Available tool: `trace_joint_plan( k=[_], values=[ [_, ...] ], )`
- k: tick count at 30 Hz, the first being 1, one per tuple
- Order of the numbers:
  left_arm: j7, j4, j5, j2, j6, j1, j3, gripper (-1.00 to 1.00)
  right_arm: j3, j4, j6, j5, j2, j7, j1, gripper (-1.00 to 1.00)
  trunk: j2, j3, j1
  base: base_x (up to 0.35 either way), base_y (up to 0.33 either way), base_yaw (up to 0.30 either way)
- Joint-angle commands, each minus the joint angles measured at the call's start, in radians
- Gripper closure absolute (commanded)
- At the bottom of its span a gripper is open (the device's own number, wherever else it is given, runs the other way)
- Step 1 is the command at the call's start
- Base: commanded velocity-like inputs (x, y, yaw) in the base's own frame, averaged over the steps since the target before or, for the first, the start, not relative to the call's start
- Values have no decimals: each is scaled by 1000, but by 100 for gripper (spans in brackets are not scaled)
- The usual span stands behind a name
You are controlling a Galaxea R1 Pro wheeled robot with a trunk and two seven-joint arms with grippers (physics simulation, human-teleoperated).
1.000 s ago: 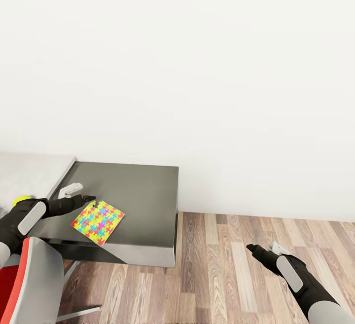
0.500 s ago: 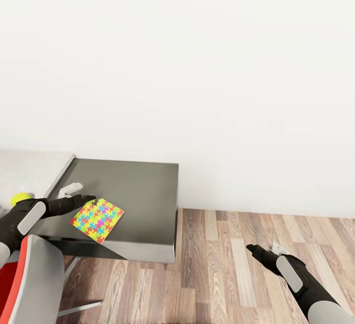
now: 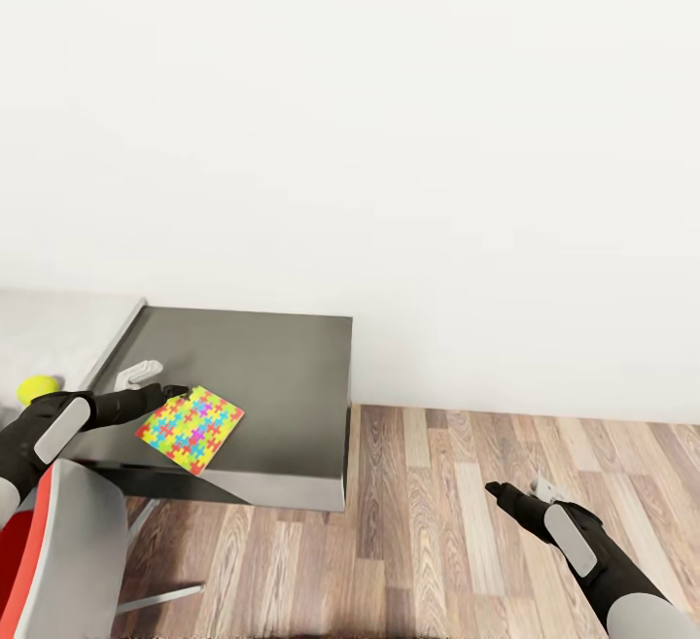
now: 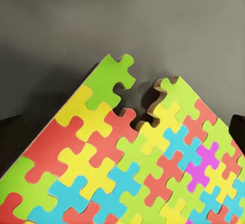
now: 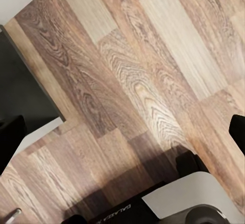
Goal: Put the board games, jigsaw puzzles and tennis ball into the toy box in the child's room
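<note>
One jigsaw puzzle [image 3: 191, 415], a bright multicoloured sheet, lies flat on the dark grey side unit [image 3: 282, 367] of the table. My left gripper [image 3: 178, 391] is at the puzzle's far corner. In the left wrist view the puzzle [image 4: 127, 168] spreads between the dark fingertips [image 4: 10, 132], which stand far apart, so the left gripper [image 4: 122, 129] is open and holds nothing. The tennis ball [image 3: 39, 388] rests on the white table top [image 3: 58, 328] at the far left. My right gripper [image 3: 494, 491] hangs open over the wooden floor [image 5: 153, 81]. The toy box, the board games and the bed are out of view.
A red and grey chair [image 3: 58, 542] stands at the lower left, against the side unit's front. The small pale grey piece above the unit is part of my left gripper. A plain white wall runs behind. Wooden floor [image 3: 467, 522] stretches to the right.
The whole picture has shifted, with table and puzzle now a little higher in it. My left gripper's tip has come closer to the puzzle's corner. The right arm holds its pose.
</note>
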Motion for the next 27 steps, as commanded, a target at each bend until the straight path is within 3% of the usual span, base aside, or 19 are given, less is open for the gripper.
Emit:
trace_joint_plan(
  k=[1, 27],
  values=[
    [-1, 0, 4, 1, 2, -1, -4, -100, -1, -2, 5, -11, 0, -8, 0, -100, -2, -3, 0, 0, 0, 0],
    [-1, 0, 3, 1, 0, -1, -2, -100, -1, -2, 4, -10, 0, -8, 0, -100, -2, -45, 0, 0, 0, 0]
  ],
)
